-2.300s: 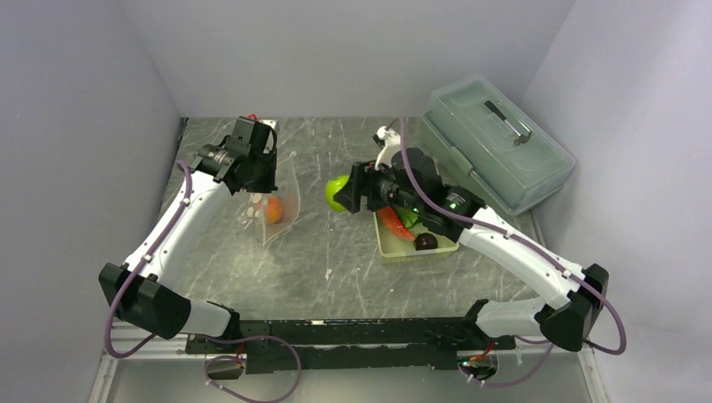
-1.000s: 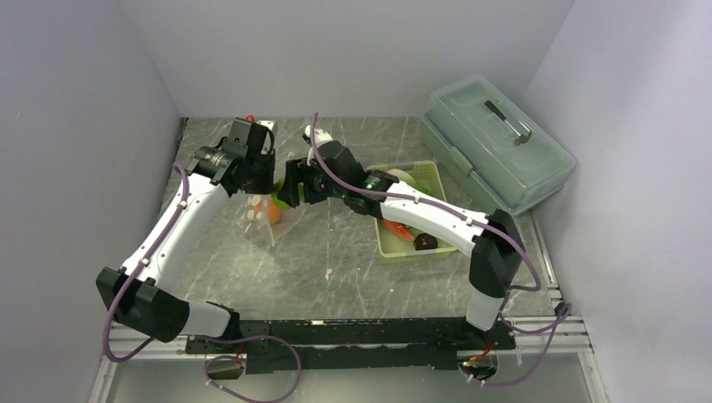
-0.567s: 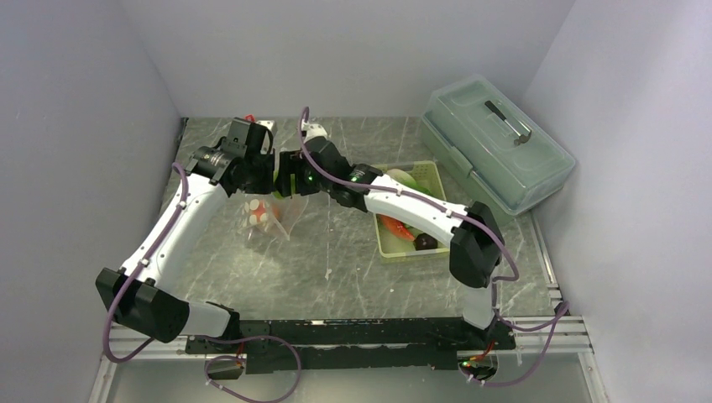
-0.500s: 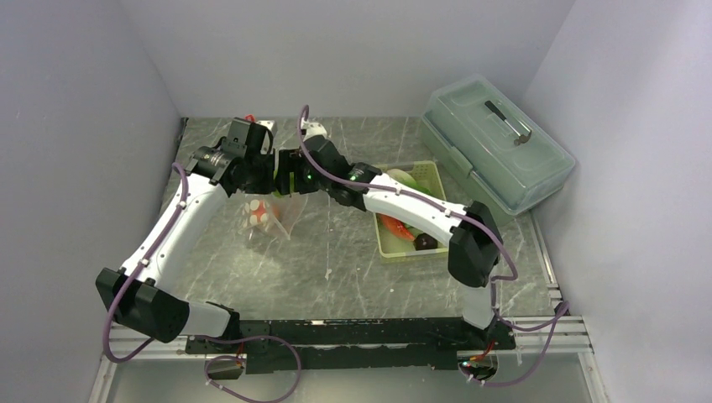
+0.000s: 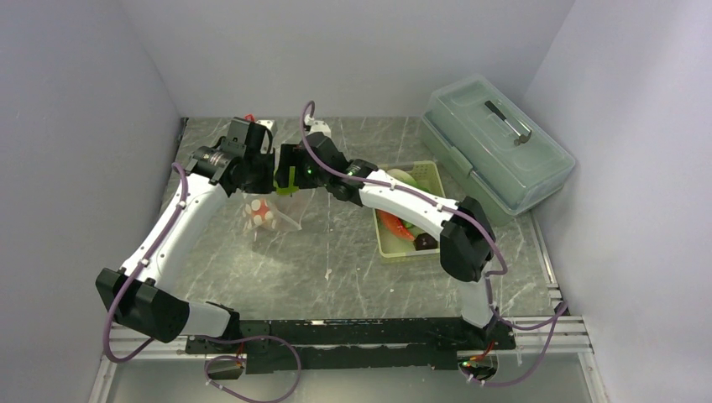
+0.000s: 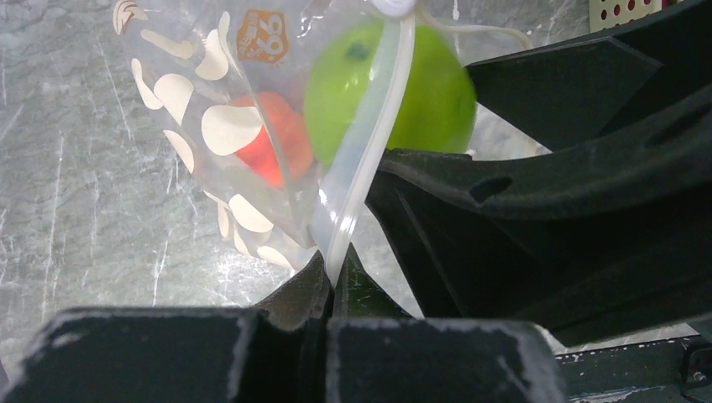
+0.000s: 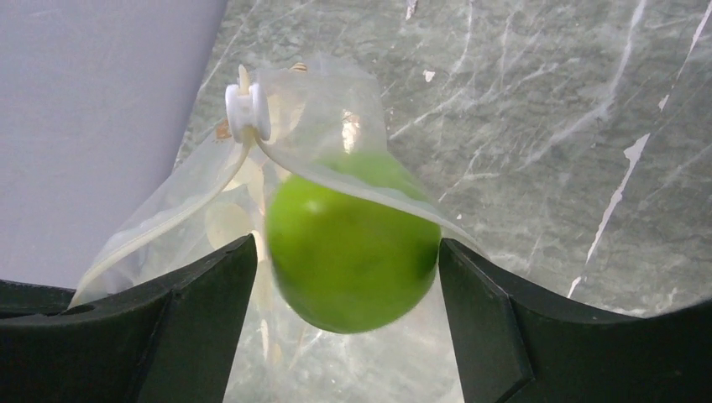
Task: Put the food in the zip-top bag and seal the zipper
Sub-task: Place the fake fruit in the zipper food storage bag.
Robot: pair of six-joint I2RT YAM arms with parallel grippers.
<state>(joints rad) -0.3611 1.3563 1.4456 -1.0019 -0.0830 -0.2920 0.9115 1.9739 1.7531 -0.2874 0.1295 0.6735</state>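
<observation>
From where I stand, the left claw (image 6: 330,281) is pinched tight on the mouth edge of the zip-top bag (image 6: 214,126), with the whitish zipper (image 6: 369,143) running up out of its closed tips. The bag hangs open from that grip at the back left of the desk (image 5: 353,260). The right arm reaches across from its own side, and the right claw (image 7: 346,248) sits right at the bag's mouth with its jaws spread wide. The green ball (image 7: 353,260) is between them, looking slightly blurred. A sliver of gap shows on one side of it, so it is not squeezed. The bag's edge strip crosses the top of the ball, which puts it partly inside the mouth, just below the white slider (image 7: 248,109). Deeper in the bag lies the orange-red ball (image 6: 273,143). Well to the right, the pale green basket (image 5: 435,175) holds the red-orange long piece (image 5: 393,225) and the dark maroon ball (image 5: 424,242). The lidded box (image 5: 495,143) stands beyond the basket in the far right corner.
</observation>
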